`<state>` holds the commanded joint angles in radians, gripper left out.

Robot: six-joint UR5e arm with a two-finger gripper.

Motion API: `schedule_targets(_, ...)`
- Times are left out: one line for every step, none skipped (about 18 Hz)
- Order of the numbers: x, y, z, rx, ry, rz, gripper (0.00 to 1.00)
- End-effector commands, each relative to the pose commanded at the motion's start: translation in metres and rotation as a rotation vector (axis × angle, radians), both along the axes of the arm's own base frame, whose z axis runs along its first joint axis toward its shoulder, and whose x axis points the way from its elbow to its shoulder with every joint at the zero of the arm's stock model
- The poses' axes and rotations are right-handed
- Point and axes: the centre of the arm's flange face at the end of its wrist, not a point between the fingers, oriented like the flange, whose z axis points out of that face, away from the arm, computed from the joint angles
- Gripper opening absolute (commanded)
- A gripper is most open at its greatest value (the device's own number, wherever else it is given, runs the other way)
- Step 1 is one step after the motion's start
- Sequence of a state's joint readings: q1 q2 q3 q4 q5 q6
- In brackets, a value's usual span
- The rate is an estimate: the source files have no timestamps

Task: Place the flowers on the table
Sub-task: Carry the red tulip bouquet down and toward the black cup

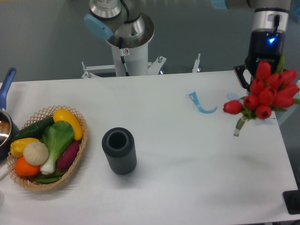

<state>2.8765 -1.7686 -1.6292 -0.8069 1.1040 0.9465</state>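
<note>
The flowers [265, 91], a bunch of red tulips, hang at the far right over the white table [187, 168], blooms turned toward the camera. A bit of green stem [239, 126] sticks out below them to the left. My gripper [260, 77] comes down from above, right behind the blooms, and appears shut on the bunch. Its black body with a blue light shows above them, and one dark finger [241, 76] shows at their left. The fingertips are hidden behind the blooms.
A dark grey ribbed cylinder vase [119, 151] stands open-topped left of centre. A wicker basket [83, 136] of vegetables sits at the left, beside a pot with a blue handle [6, 79]. A blue ribbon scrap [200, 104] lies near the flowers. A black object [292, 201] sits at the front right corner.
</note>
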Motion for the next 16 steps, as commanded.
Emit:
schedule_targets(0.003, 0.008, -0.003, -0.034, 0.008, -0.001, 0.15)
schedule_targets(0.003, 0.013, -0.008, -0.062, 0.010, 0.002, 0.15)
schedule_targets(0.000, 0.018, -0.016, -0.091, 0.008, 0.004, 0.15)
schedule_targets(0.001, 0.026, -0.021, -0.129, 0.016, 0.005, 0.15)
schedule_targets(0.004, 0.038, -0.026, -0.176, 0.026, 0.003, 0.15)
schedule_targets(0.005, 0.049, -0.031, -0.229, 0.040, 0.004, 0.15)
schedule_targets(0.007, 0.061, -0.039, -0.287, 0.055, 0.005, 0.15)
schedule_targets(0.009, 0.074, -0.046, -0.342, 0.072, 0.005, 0.15)
schedule_targets(0.011, 0.086, -0.055, -0.395, 0.085, 0.003, 0.15)
schedule_targets(0.013, 0.100, -0.065, -0.440, 0.096, -0.004, 0.15)
schedule_targets(0.012, 0.113, -0.076, -0.480, 0.104, -0.008, 0.15)
schedule_targets(0.012, 0.123, -0.088, -0.517, 0.108, -0.011, 0.15)
schedule_targets(0.014, 0.134, -0.097, -0.554, 0.120, -0.016, 0.15)
schedule_targets(0.016, 0.143, -0.107, -0.583, 0.125, -0.022, 0.15)
schedule_targets(0.015, 0.150, -0.115, -0.605, 0.129, -0.025, 0.15)
schedule_targets(0.015, 0.157, -0.123, -0.617, 0.128, -0.033, 0.15)
